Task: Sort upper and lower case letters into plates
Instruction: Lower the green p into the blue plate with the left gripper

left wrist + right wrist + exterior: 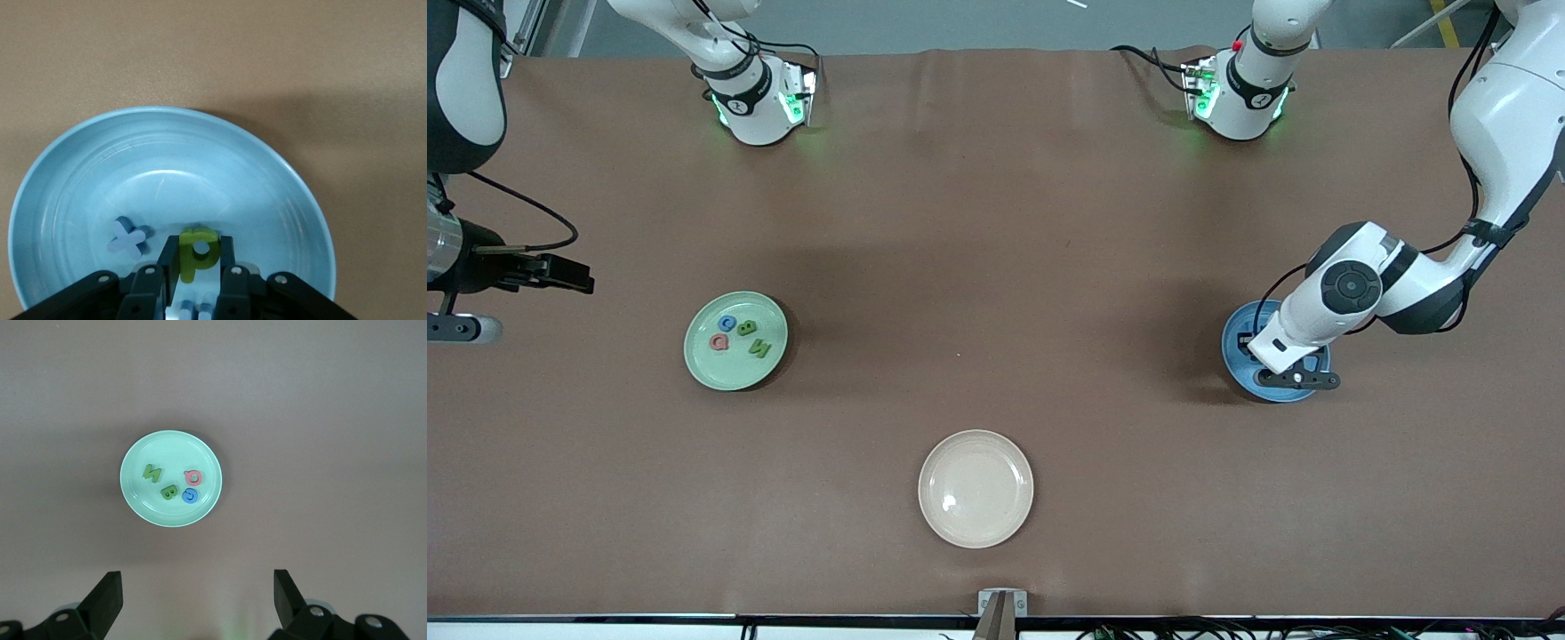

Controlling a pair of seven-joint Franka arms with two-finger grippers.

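Observation:
My left gripper [1296, 377] is down in the mid blue plate [1238, 342] at the left arm's end of the table. In the left wrist view its fingers [199, 250] are shut on a green lowercase p [197, 255] just above the plate's floor [167, 153]. A pale blue x [127, 238] lies in the plate beside it. The pale mint green plate [703, 360] holds a blue G [728, 324], a green B [747, 328], a pink Q [719, 342] and a green N [760, 348]. My right gripper [574, 274] is open and empty, and that arm waits over the right arm's end of the table.
A cream-beige plate [975, 488] with nothing in it sits near the table's front edge in the middle. The right wrist view shows the mint plate [137, 497] from above, between its open fingers [103, 603]. Both arm bases stand along the table's back edge.

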